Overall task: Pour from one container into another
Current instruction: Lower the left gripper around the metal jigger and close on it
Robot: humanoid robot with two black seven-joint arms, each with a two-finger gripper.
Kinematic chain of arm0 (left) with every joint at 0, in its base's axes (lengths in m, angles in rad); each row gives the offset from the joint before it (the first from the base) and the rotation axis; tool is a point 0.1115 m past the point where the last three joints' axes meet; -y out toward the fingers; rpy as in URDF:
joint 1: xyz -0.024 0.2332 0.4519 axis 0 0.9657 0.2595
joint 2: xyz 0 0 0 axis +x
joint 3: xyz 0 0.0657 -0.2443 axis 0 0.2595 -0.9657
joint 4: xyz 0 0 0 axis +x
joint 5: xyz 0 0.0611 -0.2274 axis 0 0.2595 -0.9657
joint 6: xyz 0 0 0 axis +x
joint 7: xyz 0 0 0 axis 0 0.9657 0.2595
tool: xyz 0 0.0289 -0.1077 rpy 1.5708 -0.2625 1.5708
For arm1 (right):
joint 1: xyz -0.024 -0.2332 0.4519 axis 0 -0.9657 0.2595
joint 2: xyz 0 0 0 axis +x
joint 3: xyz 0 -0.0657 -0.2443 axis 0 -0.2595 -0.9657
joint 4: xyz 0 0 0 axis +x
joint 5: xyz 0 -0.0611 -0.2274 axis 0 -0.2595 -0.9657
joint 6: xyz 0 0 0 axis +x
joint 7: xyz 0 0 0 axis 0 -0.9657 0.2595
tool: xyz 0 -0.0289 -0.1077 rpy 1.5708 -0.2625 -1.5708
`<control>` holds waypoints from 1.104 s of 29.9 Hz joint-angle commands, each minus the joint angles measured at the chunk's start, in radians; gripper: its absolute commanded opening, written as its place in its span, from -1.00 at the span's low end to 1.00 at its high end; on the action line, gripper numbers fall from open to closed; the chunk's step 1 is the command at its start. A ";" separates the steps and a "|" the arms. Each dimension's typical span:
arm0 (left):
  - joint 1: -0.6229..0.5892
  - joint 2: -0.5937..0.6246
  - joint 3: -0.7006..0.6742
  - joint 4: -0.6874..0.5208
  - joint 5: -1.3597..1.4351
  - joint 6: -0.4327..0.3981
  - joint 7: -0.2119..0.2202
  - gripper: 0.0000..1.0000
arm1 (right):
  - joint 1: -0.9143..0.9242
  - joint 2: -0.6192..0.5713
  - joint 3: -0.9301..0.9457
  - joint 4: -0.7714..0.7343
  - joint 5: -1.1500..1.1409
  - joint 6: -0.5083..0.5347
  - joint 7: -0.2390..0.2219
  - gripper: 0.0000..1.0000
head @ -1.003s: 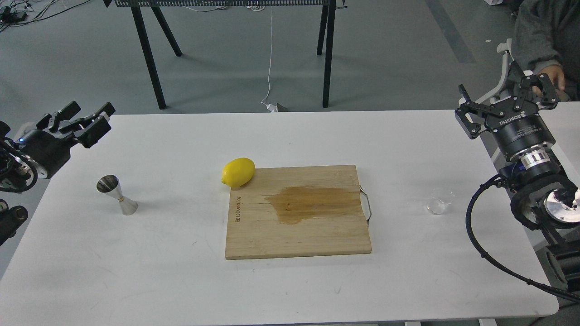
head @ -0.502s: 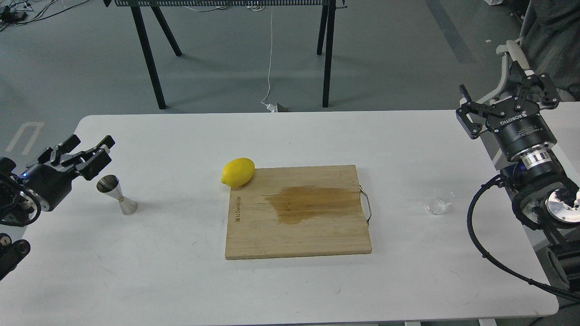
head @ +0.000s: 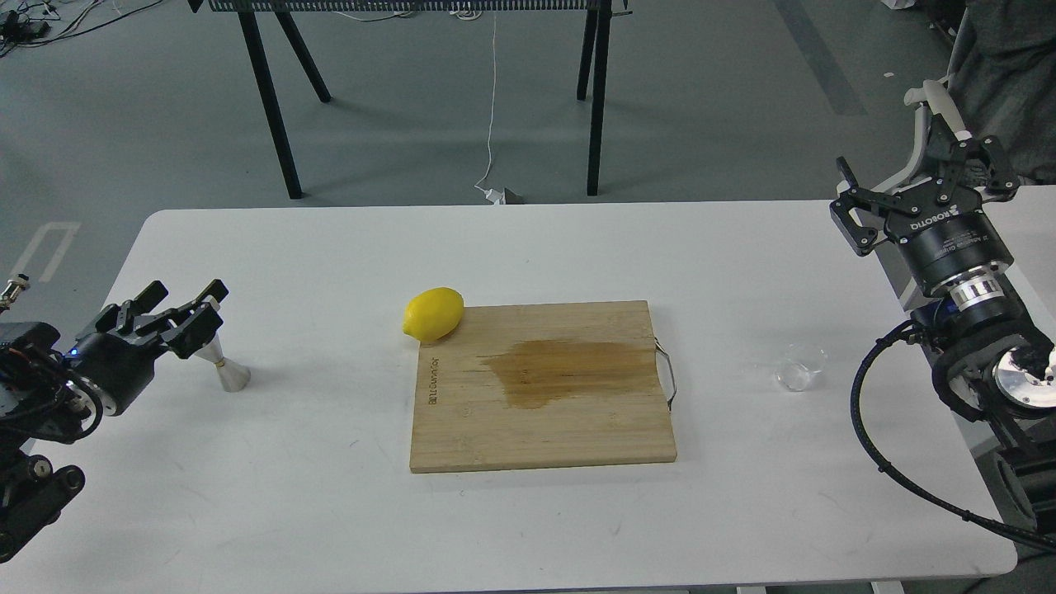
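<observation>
Left gripper fingers spread, covering jigger top, contact unclear. Right gripper spread wide, empty; glass cup well below it.

On the white table: one yellow lemon, one wooden cutting board, one shiny steel hourglass jigger, one small clear glass cup. Two black grippers: left, right.

Bare white table runs wide along the near side and across the far strip. In the middle, the wooden cutting board lies flat, with the lemon at its far-left corner. Open tabletop separates the board from the steel jigger at left and the glass cup at right.
</observation>
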 commanded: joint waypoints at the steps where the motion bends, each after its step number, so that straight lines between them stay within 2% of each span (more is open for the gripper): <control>1: 0.013 -0.004 0.000 0.003 0.001 0.000 0.000 0.99 | -0.002 -0.001 0.000 0.000 0.000 0.000 0.000 0.97; 33: 0.012 -0.076 0.021 0.110 -0.001 0.000 0.000 0.99 | -0.007 -0.006 0.000 0.002 0.000 0.000 0.000 0.97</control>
